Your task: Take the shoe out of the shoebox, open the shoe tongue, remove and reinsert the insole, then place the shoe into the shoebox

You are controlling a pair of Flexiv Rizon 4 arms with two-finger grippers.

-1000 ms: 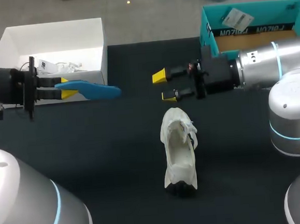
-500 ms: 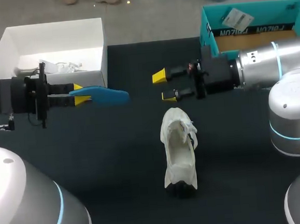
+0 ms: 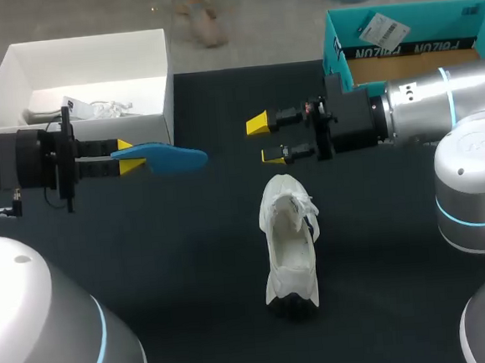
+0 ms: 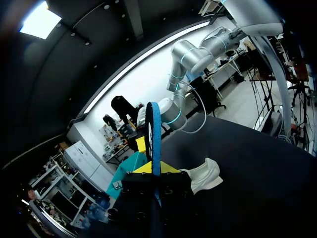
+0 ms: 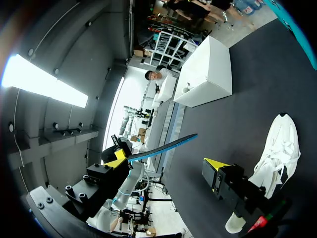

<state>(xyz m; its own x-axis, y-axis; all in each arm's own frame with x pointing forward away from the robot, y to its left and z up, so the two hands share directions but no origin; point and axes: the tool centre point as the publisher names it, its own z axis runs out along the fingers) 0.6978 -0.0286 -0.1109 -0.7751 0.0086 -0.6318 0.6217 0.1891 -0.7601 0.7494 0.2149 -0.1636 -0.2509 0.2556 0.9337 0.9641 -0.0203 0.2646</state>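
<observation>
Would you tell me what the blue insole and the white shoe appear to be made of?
The blue insole: probably foam or rubber, matte; thin, blue on one face and black on the other, no shine. The white shoe: likely knit or mesh fabric, matte; soft, wrinkled upper.

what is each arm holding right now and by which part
The left gripper is shut on the blue insole, pinching one end so the rest sticks out past its fingers. The right gripper is open and holds nothing.

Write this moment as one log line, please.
left pincer: shut on blue insole | right pincer: open, empty | white shoe: untouched on table
</observation>
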